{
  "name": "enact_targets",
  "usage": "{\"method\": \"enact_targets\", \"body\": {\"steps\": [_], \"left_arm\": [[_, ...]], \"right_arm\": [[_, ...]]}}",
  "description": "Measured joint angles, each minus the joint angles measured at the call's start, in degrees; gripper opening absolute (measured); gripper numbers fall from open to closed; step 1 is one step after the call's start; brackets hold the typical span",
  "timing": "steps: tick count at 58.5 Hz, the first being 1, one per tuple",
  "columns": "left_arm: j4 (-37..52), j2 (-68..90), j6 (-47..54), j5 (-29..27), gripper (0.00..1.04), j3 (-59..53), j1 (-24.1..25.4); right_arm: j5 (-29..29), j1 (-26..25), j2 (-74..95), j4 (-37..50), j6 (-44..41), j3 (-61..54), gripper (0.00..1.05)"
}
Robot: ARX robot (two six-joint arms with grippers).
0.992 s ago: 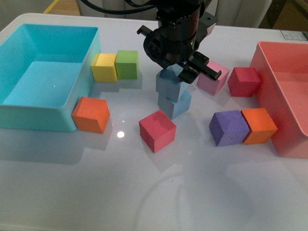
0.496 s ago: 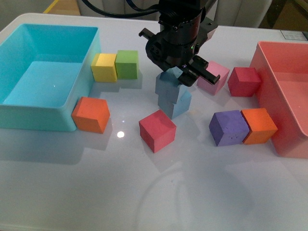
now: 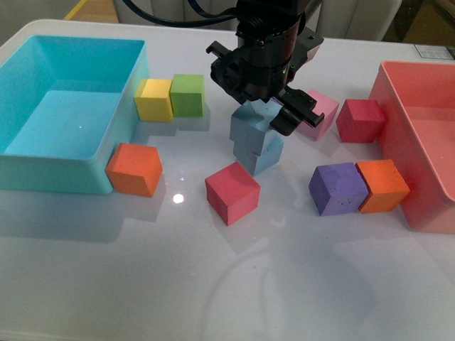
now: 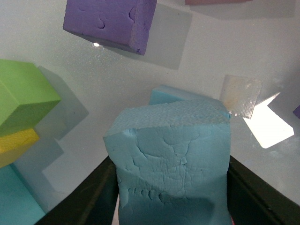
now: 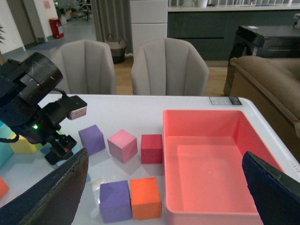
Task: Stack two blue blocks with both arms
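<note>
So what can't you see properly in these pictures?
- Left wrist view: the lower blue block is nearly all covered by the upper blue block, so how squarely they sit is unclear there.
- Front view: one purple cube is hidden behind the left arm.
- Right wrist view: the right claw shows only two finger edges; the picture's edge cuts off the rest.
- Front view: the pink bin is cut off by the edge.

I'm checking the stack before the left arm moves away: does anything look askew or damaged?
Yes. The upper blue block, released between the left gripper's open fingers, sits twisted and off-centre on the lower blue block, so their edges do not line up. In the left wrist view, the upper block's face also looks creased and dented.
</note>
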Motion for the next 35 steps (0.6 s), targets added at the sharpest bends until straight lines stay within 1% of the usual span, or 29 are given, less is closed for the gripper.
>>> {"method": "enact_targets", "body": {"steps": [7, 9, 11, 15, 23, 35], "left_arm": [[0.0, 0.0, 0.2, 0.2, 0.89, 0.0, 0.0], [0.0, 0.0, 0.2, 0.2, 0.96, 0.0, 0.0], [0.0, 0.0, 0.3, 0.2, 0.98, 0.0, 0.0], [0.0, 0.0, 0.3, 0.3, 0.95, 0.0, -0.1], [0.3, -0.3, 0.2, 0.7, 0.96, -0.5, -0.1], [3.2, -6.2, 0.2, 0.9, 0.96, -7.2, 0.2]], "right_arm": [[0.0, 0.0, 0.0, 0.0, 0.0, 0.0, 0.96], [0.0, 0.0, 0.0, 0.0, 0.0, 0.0, 0.96], [0.0, 0.0, 0.0, 0.0, 0.0, 0.0, 0.96], [0.0, 0.0, 0.0, 0.0, 0.0, 0.0, 0.96], [0.0, 0.0, 0.0, 0.0, 0.0, 0.0, 0.96], [0.0, 0.0, 0.0, 0.0, 0.0, 0.0, 0.96]]}}
